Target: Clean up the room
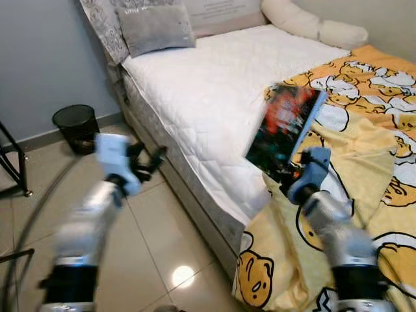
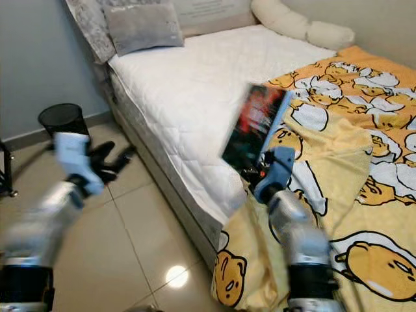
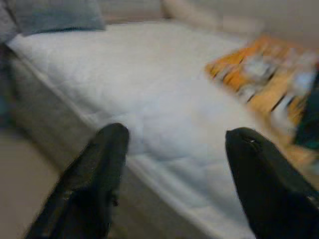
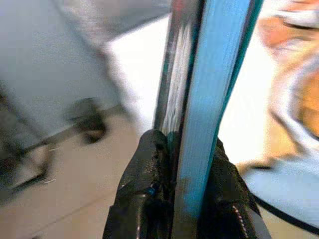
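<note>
A book (image 1: 286, 127) with a dark red-and-green cover and a light blue spine (image 4: 214, 79) stands tilted above the bed's near edge. My right gripper (image 1: 286, 175) is shut on its lower end, and the wrist view has both black fingers (image 4: 144, 184) pressed against its sides. My left gripper (image 1: 151, 161) hangs open over the tiled floor beside the bed, its two black fingers (image 3: 94, 169) spread apart with nothing between them, pointing toward the white mattress (image 3: 149, 94).
The bed has a white mattress (image 1: 208, 84), a grey pillow (image 1: 155, 27) and a yellow cartoon-print blanket (image 1: 370, 162) draped over the near corner. A black mesh bin (image 1: 77, 127) stands by the wall. A black stand (image 1: 16, 169) is at the far left.
</note>
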{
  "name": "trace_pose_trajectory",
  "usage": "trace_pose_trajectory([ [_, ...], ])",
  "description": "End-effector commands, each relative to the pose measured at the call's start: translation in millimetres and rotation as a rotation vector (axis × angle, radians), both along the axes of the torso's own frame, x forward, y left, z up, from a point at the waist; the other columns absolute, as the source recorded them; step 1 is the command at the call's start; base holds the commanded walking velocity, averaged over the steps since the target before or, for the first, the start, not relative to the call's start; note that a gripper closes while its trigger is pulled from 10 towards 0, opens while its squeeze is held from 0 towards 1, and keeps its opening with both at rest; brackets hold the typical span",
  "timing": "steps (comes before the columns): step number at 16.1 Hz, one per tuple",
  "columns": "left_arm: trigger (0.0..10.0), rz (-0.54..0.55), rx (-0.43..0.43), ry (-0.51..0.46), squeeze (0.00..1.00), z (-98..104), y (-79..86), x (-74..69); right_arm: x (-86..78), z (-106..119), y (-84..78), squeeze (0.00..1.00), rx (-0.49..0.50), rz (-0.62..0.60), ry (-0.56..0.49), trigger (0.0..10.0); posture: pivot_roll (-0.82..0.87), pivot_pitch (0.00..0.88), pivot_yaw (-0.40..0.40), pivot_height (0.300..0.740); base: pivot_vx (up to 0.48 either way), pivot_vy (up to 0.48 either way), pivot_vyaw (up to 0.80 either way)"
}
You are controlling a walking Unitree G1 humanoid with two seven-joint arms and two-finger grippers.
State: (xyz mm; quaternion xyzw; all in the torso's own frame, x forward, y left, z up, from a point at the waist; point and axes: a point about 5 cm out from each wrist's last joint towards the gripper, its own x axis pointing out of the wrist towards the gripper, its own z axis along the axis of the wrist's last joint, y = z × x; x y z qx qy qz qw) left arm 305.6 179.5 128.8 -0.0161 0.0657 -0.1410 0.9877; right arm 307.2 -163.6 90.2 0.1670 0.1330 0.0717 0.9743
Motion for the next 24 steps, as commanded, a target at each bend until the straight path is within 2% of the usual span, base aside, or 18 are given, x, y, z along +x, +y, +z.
trace_pose_trajectory([
  [1,10.0,0.026,0.052,-0.01,1.0,1,2.9,2.4,5.2,9,-5.1,0.0,-0.026,-0.044,-0.043,10.0,0.01,0.0,-0.014,0.74,0.0,0.0,0.0],
  [2,10.0,0.053,0.081,0.004,0.48,-4,2.9,3.7,6.0,6,4.0,0.0,-0.078,-0.038,-0.041,10.0,0.02,0.0,-0.019,0.74,0.0,0.0,0.0],
  [3,10.0,0.038,0.162,-0.032,0.0,-5,-0.7,5.7,8.3,4,18.1,0.0,-0.24,-0.01,-0.053,10.0,0.01,0.0,-0.014,0.74,0.0,0.0,0.0],
  [4,10.0,0.041,0.194,-0.058,0.0,-3,-3.2,7.8,12.7,6,12.3,0.0,-0.289,-0.095,-0.071,10.0,0.02,0.0,-0.016,0.74,0.0,0.0,-0.8],
  [5,10.0,0.054,0.198,-0.066,0.0,-2,-4.2,9.5,16.0,7,7.5,0.0,-0.265,-0.159,-0.069,10.0,0.01,0.0,-0.015,0.74,0.0,0.0,-0.8],
  [6,10.0,0.077,0.204,-0.075,0.0,-3,-4.1,10.8,17.7,11,9.3,0.0,-0.191,-0.137,-0.094,10.0,0.01,0.0,-0.008,0.74,0.0,0.0,-0.8],
  [8,10.0,0.08,0.251,-0.098,0.0,-5,-6.4,12.3,19.7,13,5.3,0.0,-0.134,-0.179,-0.112,10.0,0.0,0.0,0.004,0.74,0.0,0.0,-0.8],
  [10,10.0,0.018,0.235,-0.091,0.0,-6,-11.3,11.7,20.2,17,5.2,0.0,-0.147,-0.21,-0.147,10.0,0.01,0.0,-0.008,0.74,0.0,0.0,-0.8],
  [11,10.0,0.017,0.214,-0.092,0.0,-5,-12.3,11.5,22.1,19,11.0,0.0,-0.123,-0.186,-0.171,10.0,0.01,0.0,-0.006,0.74,0.0,0.0,-0.8],
  [13,10.0,0.028,0.219,-0.111,0.0,-3,-12.0,13.3,23.8,17,11.9,0.0,-0.162,-0.224,-0.167,10.0,0.0,0.0,-0.001,0.74,0.0,0.12,-0.8],
  [15,10.0,0.052,0.226,-0.118,0.0,-3,-10.4,16.2,23.6,10,14.6,0.0,-0.206,-0.204,-0.135,10.0,0.0,0.0,0.002,0.74,0.0,0.281,-0.8],
  [17,10.0,0.061,0.222,-0.113,0.0,-5,-8.5,17.0,21.7,1,11.6,0.0,-0.145,-0.243,-0.073,10.0,0.0,0.0,0.002,0.74,0.0,0.283,-0.8],
  [24,10.0,0.075,0.218,-0.105,0.0,-6,-5.8,20.0,26.0,5,12.0,0.0,-0.157,-0.224,-0.091,10.0,-0.01,0.0,0.008,0.74,0.0,0.294,-0.8],
])
